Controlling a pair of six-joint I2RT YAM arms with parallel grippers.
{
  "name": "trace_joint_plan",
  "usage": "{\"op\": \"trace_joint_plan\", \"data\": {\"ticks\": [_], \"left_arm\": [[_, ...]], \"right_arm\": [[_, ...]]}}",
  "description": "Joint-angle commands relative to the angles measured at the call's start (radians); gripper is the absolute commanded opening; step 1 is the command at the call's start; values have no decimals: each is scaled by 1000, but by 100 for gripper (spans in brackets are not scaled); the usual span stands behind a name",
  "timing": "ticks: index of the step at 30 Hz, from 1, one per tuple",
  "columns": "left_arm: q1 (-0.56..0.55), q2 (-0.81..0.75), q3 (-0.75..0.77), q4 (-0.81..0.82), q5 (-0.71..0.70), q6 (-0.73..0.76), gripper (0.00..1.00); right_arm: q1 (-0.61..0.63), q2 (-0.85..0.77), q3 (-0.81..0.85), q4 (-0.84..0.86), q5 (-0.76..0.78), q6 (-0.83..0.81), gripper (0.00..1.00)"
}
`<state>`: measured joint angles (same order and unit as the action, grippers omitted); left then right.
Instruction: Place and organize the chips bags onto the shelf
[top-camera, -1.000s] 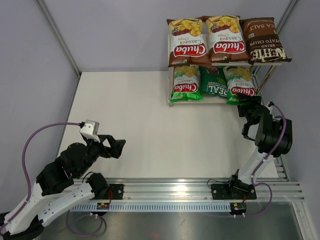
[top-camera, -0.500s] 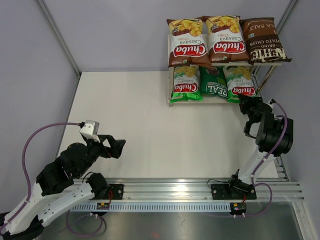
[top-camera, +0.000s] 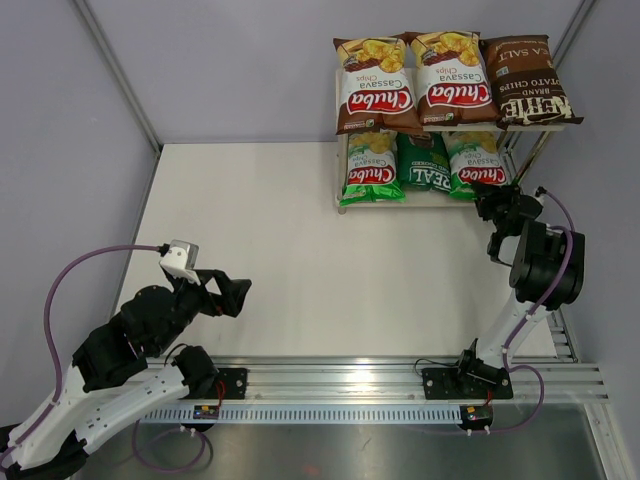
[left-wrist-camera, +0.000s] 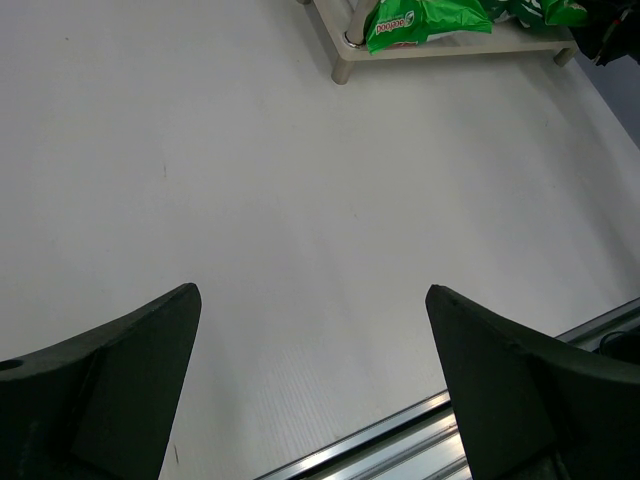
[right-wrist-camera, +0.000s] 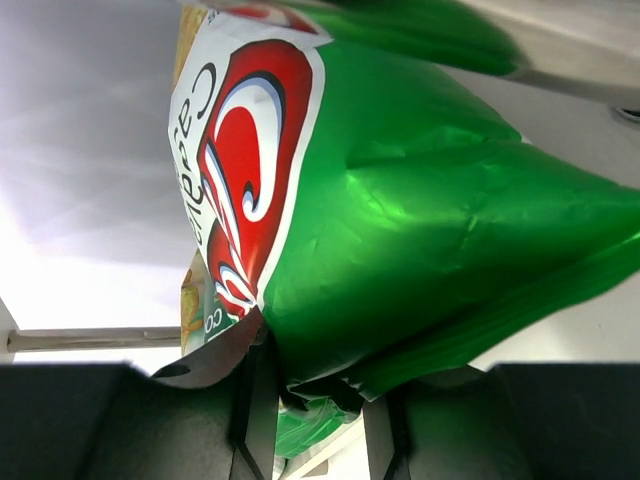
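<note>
Right gripper (right-wrist-camera: 318, 400) has its fingers pinched onto the near seam of the right-hand light-green Chuba bag (right-wrist-camera: 420, 230), at the right end of the shelf (top-camera: 410, 201), lower tier. Beside it on that tier: the dark-green REAL bag (top-camera: 425, 165), then another light-green Chuba bag (top-camera: 372, 168) at the left. Up top, two brown Chuba bags (top-camera: 375, 85) and the Kettle bag (top-camera: 525, 80). Left gripper (left-wrist-camera: 311, 291) hangs spread wide over the table (top-camera: 300, 250), near left.

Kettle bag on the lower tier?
No, the Kettle bag lies on the upper tier of the shelf, at the right end in the top view.
</note>
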<state>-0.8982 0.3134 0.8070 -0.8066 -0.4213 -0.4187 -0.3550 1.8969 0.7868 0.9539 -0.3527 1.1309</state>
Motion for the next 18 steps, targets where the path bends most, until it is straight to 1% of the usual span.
{"op": "trace_joint_plan", "data": {"ticks": [1, 6, 8, 12, 16, 18], "left_arm": [[-4, -11, -6, 52, 10, 12, 99], [-4, -13, -6, 52, 9, 12, 99], [-4, -11, -6, 50, 7, 12, 99], [-4, -17, -6, 47, 3, 8, 99], [-4, -25, -8, 47, -1, 6, 99], [-4, -28, -8, 47, -1, 6, 99]], "right_arm": [[28, 18, 40, -55, -43, -45, 38], [39, -8, 26, -75, -34, -68, 38], [36, -31, 9, -83, 9, -69, 38], [13, -48, 2, -104, 64, -60, 36], [-38, -62, -8, -107, 89, -51, 36], [-44, -82, -18, -116, 96, -66, 37]]}}
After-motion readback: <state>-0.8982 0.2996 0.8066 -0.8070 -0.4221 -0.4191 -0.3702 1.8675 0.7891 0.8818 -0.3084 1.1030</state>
